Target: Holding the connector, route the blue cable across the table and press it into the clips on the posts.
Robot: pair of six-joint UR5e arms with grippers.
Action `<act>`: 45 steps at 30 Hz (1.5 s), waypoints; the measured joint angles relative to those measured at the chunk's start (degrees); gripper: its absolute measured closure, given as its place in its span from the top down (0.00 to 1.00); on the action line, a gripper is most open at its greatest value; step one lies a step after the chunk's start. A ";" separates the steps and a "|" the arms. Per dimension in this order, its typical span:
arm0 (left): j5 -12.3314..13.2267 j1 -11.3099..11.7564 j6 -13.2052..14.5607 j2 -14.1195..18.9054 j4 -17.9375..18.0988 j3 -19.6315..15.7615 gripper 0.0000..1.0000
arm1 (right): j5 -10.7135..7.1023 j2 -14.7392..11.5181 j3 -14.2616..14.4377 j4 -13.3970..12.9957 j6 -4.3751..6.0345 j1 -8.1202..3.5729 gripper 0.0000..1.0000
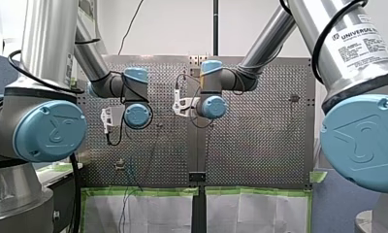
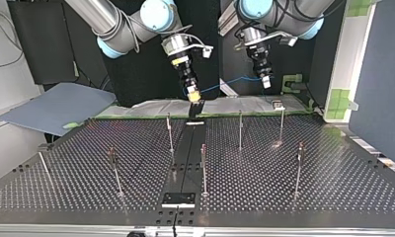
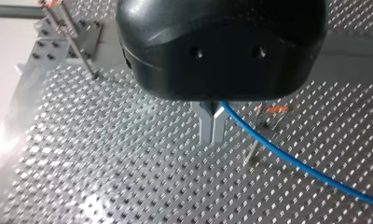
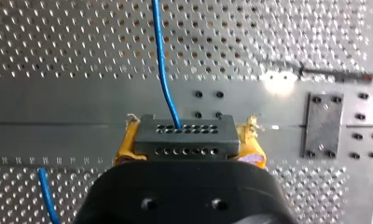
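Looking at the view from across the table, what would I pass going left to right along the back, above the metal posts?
Grey-blue sheet → my right gripper, holding the black connector → blue cable → my left gripper → green tape patches.

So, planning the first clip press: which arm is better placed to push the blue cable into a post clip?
Probably my left: the left gripper pinches the blue cable beside a post's orange clip, while the right gripper is busy clamping the connector.
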 joint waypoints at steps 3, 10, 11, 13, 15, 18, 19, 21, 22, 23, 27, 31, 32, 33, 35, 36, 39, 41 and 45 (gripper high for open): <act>0.08 1.32 -0.25 1.33 -1.34 0.53 0.00 | -0.27 0.33 -1.55 1.55 0.02 0.41 0.00; 0.74 3.73 -0.36 4.38 -4.36 2.16 0.00 | -0.65 0.51 -5.08 4.53 0.08 1.10 0.00; 0.94 4.02 -0.36 4.89 -4.91 2.46 0.00 | -0.67 0.52 -5.67 4.70 0.09 1.13 0.00; 1.22 4.41 -0.35 5.62 -5.61 2.87 0.00 | -0.78 0.52 -6.41 4.98 0.14 1.22 0.00; 1.57 4.89 -0.39 6.49 -6.50 3.28 0.00 | -1.04 0.59 -7.34 5.65 0.42 1.55 0.00; 2.28 5.67 -0.58 7.89 -7.61 3.82 0.00 | -1.32 0.98 -8.76 6.92 0.70 2.01 0.00; 2.44 5.92 -0.66 8.34 -7.84 4.00 0.00 | -1.46 1.17 -9.20 7.34 0.73 2.13 0.00; 2.68 6.48 -0.78 9.36 -8.33 4.44 0.00 | -1.91 1.60 -10.33 8.46 0.81 2.35 0.00; 2.74 6.73 -0.77 9.79 -8.50 4.66 0.00 | -2.09 1.75 -10.80 8.92 0.84 2.42 0.00; 2.81 7.06 -0.75 10.32 -8.71 4.99 0.00 | -2.25 1.90 -11.41 9.54 0.86 2.49 0.00; 3.39 8.12 -0.69 11.84 -9.14 5.99 0.00 | -2.50 2.09 -13.41 11.52 0.89 2.74 0.00; 4.47 9.06 -0.66 11.62 -9.57 6.93 0.00 | -2.55 2.17 -15.21 13.33 0.90 2.86 0.00; 4.71 9.32 -0.64 11.38 -9.71 7.18 0.00 | -2.55 2.18 -15.84 13.95 0.90 2.88 0.00; 4.91 9.50 -0.63 11.23 -9.77 7.34 0.00 | -2.55 2.18 -16.35 14.46 0.90 2.89 0.00; 5.54 9.98 -0.71 10.99 -9.78 7.57 0.00 | -2.56 2.20 -17.49 15.61 0.90 2.91 0.00; 5.87 10.18 -0.76 10.94 -9.78 7.64 0.00 | -2.56 2.20 -17.99 16.10 0.90 2.91 0.00; 6.95 10.96 -0.86 10.86 -9.75 7.82 0.00 | -2.56 2.28 -19.54 17.47 0.90 2.94 0.00; 7.58 11.58 -0.91 10.84 -9.77 7.92 0.00 | -2.56 2.40 -20.54 17.99 1.05 2.95 0.00; 9.06 13.08 -1.46 10.85 -9.93 7.99 0.00 | -2.73 2.95 -22.38 19.01 1.89 3.01 0.00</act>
